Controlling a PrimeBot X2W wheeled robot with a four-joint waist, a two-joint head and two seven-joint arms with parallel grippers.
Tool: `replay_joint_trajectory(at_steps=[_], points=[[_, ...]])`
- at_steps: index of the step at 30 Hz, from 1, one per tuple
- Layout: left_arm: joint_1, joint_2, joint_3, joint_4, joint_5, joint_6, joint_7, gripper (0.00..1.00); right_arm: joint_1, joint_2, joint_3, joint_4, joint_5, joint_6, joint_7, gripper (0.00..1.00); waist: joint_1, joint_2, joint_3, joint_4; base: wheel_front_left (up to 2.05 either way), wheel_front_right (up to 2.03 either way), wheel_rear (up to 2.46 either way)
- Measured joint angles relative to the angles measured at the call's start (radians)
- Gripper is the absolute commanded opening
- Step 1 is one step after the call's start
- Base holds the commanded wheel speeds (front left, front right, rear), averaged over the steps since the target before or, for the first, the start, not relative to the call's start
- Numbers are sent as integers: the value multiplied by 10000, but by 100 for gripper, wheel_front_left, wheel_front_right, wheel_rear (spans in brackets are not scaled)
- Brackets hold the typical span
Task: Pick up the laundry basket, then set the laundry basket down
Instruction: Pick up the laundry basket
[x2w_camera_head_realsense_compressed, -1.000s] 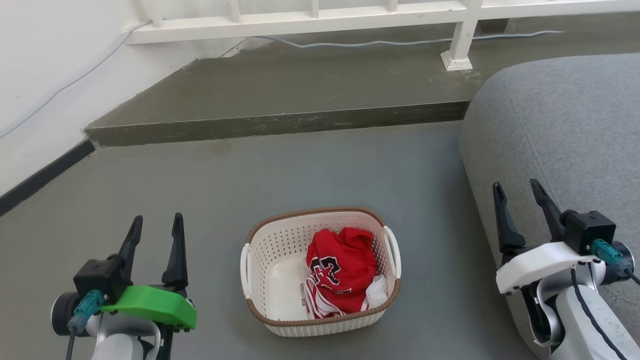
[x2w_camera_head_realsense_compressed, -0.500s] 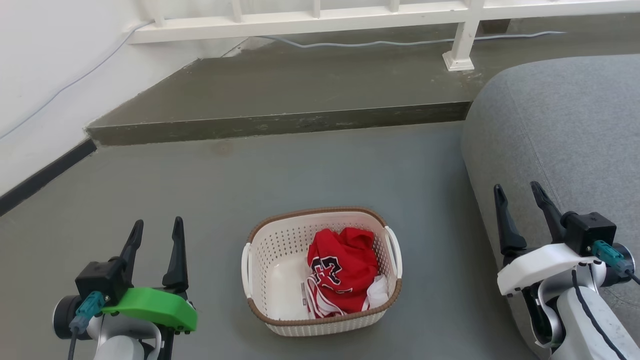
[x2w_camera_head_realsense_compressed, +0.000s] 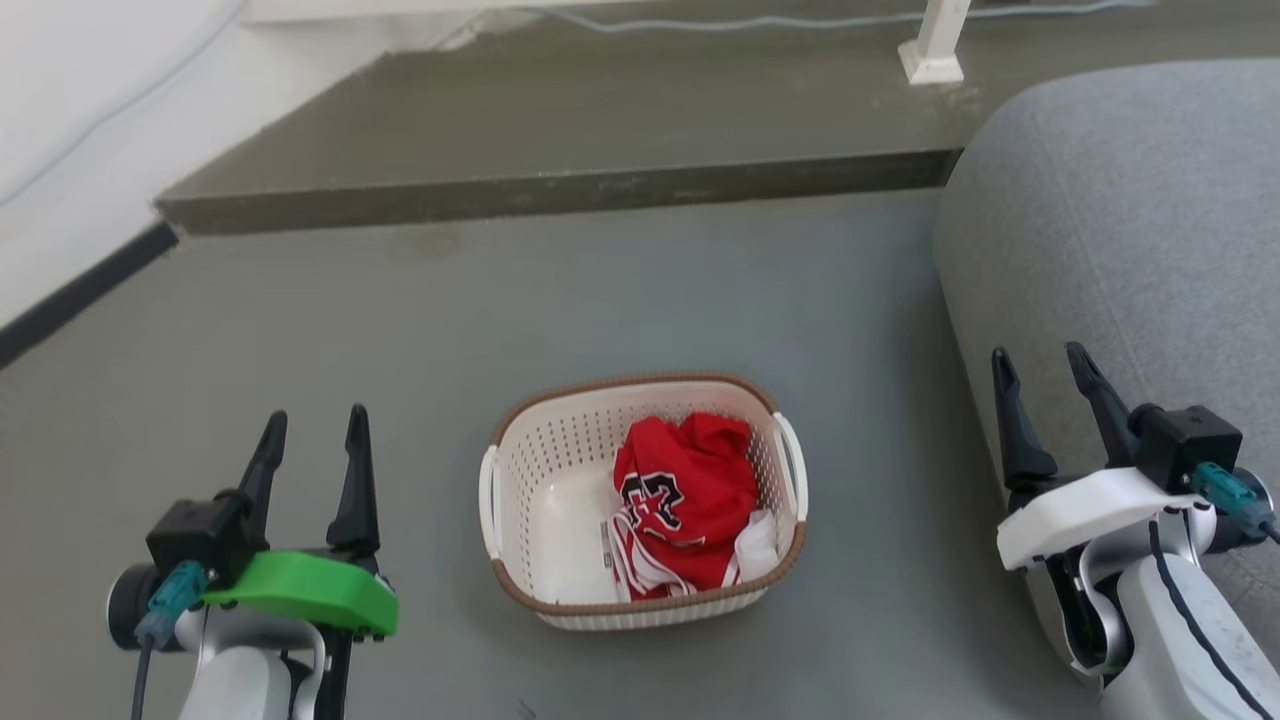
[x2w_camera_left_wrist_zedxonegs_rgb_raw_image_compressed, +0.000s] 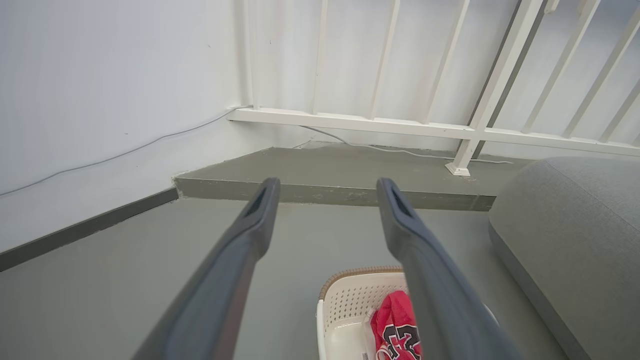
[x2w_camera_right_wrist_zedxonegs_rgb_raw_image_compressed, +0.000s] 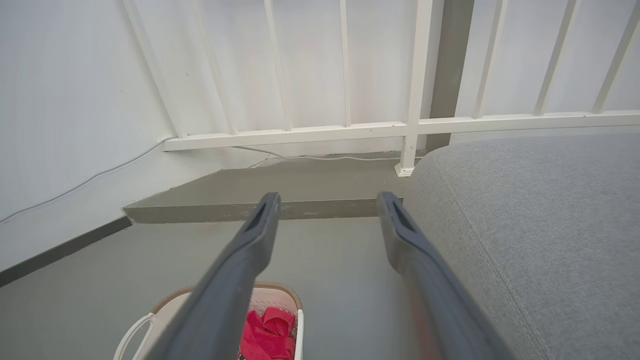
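- Grey floor (x2w_camera_head_realsense_compressed: 300, 330) with a raised step (x2w_camera_head_realsense_compressed: 560, 190) along the back and a white wall off to the left. Pretty bare corner.
- Left claw (x2w_camera_head_realsense_compressed: 316, 415) sits low on the left, fingers spread with nothing between them, well apart from the basket.
- Laundry basket (x2w_camera_head_realsense_compressed: 560, 450) stands upright on the floor, roughly midway between my two arms.
- It's thin perforated plastic, so my guess is light and fairly stiff, but the walls will probably flex if I squeeze them. It's smooth too, so it could slip.
- Left handle (x2w_camera_head_realsense_compressed: 487, 500) is the loop I'd hook from this side, rather than pinching the woven-look rim.
- Red jersey (x2w_camera_head_realsense_compressed: 680, 490) is bunched in the right half. It's soft and shouldn't add much weight, though the load may tip that way.
- Right handle (x2w_camera_head_realsense_compressed: 793, 465) is the matching hold. I reckon one claw per handle keeps it level.
- Right claw (x2w_camera_head_realsense_compressed: 1038, 352) is also spread wide and empty, well clear of the basket.
- Grey sofa (x2w_camera_head_realsense_compressed: 1120, 200) is right beside that arm, so there's not much swing room there.
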Motion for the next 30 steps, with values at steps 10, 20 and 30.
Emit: replay_joint_trajectory(at_steps=[10,20,30], points=[[-737,-86,-21,-109,0,-82,0,100,-504,-2,-19,109,-2,127,0,100,0,0,1059,77,0,0,0],[-1585,-130,-69,38,0,-96,0,100,-1312,-10,-27,362,-69,257,-2,100,0,0,2293,200,0,0,0],[-2489,-203,-113,491,-77,-173,0,100,-2383,-54,-15,610,-151,343,-4,100,0,0,3692,356,0,0,0]])
